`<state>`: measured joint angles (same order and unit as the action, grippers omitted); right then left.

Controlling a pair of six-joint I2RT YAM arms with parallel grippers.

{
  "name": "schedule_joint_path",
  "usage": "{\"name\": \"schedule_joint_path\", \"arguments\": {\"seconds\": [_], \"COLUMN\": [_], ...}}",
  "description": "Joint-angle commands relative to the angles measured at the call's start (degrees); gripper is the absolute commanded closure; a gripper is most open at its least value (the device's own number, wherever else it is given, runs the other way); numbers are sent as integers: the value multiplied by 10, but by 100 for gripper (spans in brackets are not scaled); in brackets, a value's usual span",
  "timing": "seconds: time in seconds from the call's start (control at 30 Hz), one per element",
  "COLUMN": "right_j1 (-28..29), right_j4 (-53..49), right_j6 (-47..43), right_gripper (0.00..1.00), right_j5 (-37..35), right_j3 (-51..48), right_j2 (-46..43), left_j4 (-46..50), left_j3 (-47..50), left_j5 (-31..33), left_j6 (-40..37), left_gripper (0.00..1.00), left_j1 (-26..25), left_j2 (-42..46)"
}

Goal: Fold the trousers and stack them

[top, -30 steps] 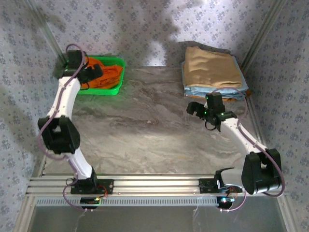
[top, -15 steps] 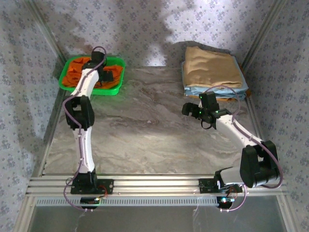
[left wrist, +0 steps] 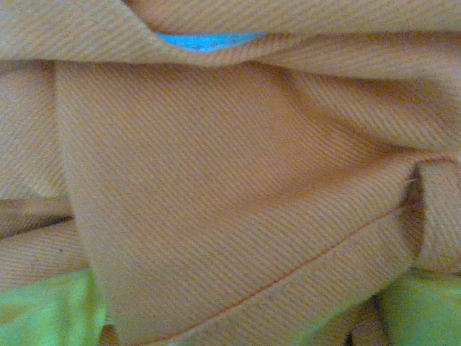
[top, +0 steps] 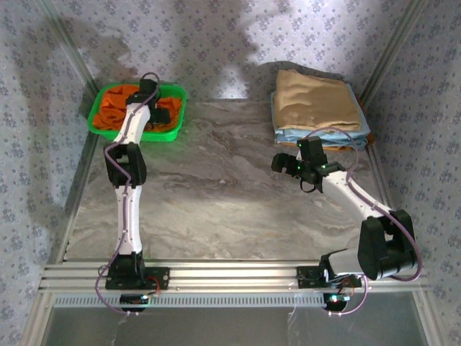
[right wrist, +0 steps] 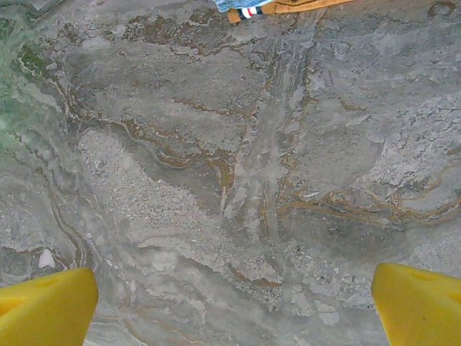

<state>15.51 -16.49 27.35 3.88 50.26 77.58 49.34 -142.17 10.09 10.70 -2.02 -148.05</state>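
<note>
Note trousers (top: 112, 101) bunched in green basket (top: 164, 135), right under left pincer (top: 161, 113); that pincer wide apart. Note right pincer (right wrist: 234, 303) wide apart, empty, above bare bench (right wrist: 216, 158). Judge task barely begun: lifting out, folding, stacking all to come.

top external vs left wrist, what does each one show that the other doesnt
Top external gives the whole scene: the left gripper at the basket, the right gripper above the bare table, and the folded stack at far right. Left wrist gives a close look at the weave of the trousers, a stitched seam and a blue sliver at the top. Both show the orange trousers.
</note>
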Motion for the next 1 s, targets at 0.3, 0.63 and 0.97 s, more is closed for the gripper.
{"name": "schedule_joint_path", "arguments": {"seconds": [0.3, 0.63, 0.97], "right_j1": [-16, -27, -35], "right_j4": [-10, -1, 7], "right_j6": [-6, 7, 16], "right_gripper": [0, 0, 0], "right_j5": [-6, 3, 9], "right_j3": [18, 12, 10], "right_j2": [-10, -4, -15], "left_j4": [68, -35, -77], "left_j3": [-43, -36, -85], "left_j5": [-38, 56, 83], "left_j6": [-1, -17, -34], "left_gripper": [100, 100, 100], "left_j1": [32, 15, -10], "left_j2": [-47, 117, 222]}}
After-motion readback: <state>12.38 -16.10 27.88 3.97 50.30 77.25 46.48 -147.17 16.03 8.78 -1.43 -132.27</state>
